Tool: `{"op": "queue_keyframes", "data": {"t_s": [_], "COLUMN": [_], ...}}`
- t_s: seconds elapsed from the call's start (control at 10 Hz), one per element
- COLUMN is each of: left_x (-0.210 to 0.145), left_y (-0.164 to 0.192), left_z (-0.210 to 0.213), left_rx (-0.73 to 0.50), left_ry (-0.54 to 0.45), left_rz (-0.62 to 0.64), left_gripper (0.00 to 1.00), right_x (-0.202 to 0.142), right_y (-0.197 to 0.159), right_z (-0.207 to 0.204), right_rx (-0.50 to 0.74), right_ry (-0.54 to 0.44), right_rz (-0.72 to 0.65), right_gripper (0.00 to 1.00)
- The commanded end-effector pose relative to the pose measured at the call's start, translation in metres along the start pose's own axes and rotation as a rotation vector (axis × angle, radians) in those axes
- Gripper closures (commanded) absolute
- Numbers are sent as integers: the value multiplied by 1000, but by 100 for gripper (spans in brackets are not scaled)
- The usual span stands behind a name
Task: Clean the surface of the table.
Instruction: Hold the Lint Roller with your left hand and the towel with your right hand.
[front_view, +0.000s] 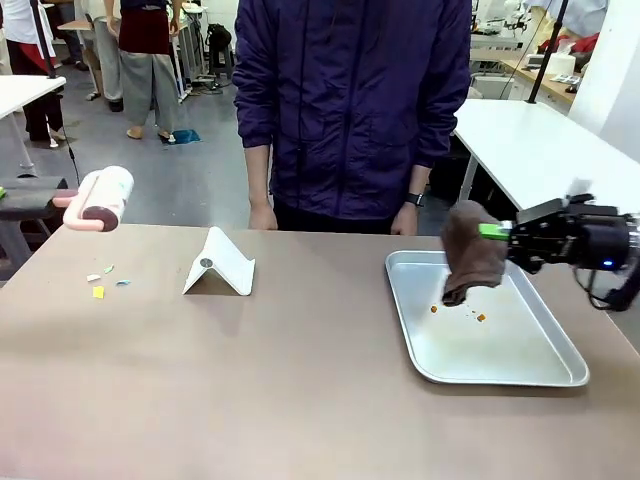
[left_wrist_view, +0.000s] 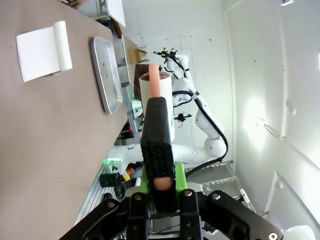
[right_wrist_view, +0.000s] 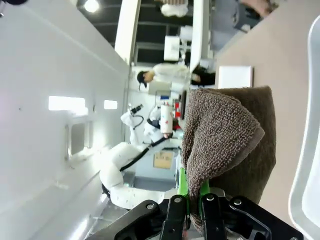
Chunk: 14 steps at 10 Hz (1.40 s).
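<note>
The brownish table (front_view: 300, 380) carries a few small paper scraps (front_view: 98, 290) near its left edge. Above them my left gripper (front_view: 62, 200) is shut on the pink handle of a lint roller (front_view: 100, 197), whose white roll is lifted clear of the top. The left wrist view has the left gripper (left_wrist_view: 161, 185) clamped on the roller's handle (left_wrist_view: 157, 145). At the right, my right gripper (front_view: 500, 232) is shut on a brown cloth (front_view: 470, 255) that hangs over the metal tray (front_view: 520, 375). In the right wrist view the cloth (right_wrist_view: 230, 135) drapes from the right gripper (right_wrist_view: 192, 192).
Orange crumbs (front_view: 480, 317) lie in the tray under the cloth. A white folded stand (front_view: 220, 265) sits left of centre. A person in a dark jacket (front_view: 350, 100) stands at the far edge with both hands near the table. White tables stand behind.
</note>
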<state>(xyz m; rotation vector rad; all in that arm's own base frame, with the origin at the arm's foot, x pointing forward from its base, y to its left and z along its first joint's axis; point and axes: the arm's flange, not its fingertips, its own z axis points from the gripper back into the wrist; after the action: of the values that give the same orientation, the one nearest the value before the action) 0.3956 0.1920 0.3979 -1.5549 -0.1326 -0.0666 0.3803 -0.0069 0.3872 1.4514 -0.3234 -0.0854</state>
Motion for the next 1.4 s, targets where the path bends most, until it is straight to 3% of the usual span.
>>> {"op": "queue_keyframes", "data": {"t_s": [0.0,0.3,0.5,0.6,1.3], "left_x": [7,4,1,7,7], "left_y": [13,18,17,24,24], "left_z": [3,5,5,7,7], "left_rx": [9,75,67,74,74], "left_ry": [75,53,-43,42,42], "left_rz": [12,43,72,50,50], "left_gripper": [88,88,88,88,88], "right_x": [-48,-57,-53,6,6], "right_y": [2,0,-7,-2,-2], "right_z": [24,40,35,48,48], "right_rx": [22,30,20,20,20], "right_ry": [-60,-86,-145,-109,-109], "right_rz": [0,6,-12,-7,-7], "right_gripper": [100,100,100,100,100]}}
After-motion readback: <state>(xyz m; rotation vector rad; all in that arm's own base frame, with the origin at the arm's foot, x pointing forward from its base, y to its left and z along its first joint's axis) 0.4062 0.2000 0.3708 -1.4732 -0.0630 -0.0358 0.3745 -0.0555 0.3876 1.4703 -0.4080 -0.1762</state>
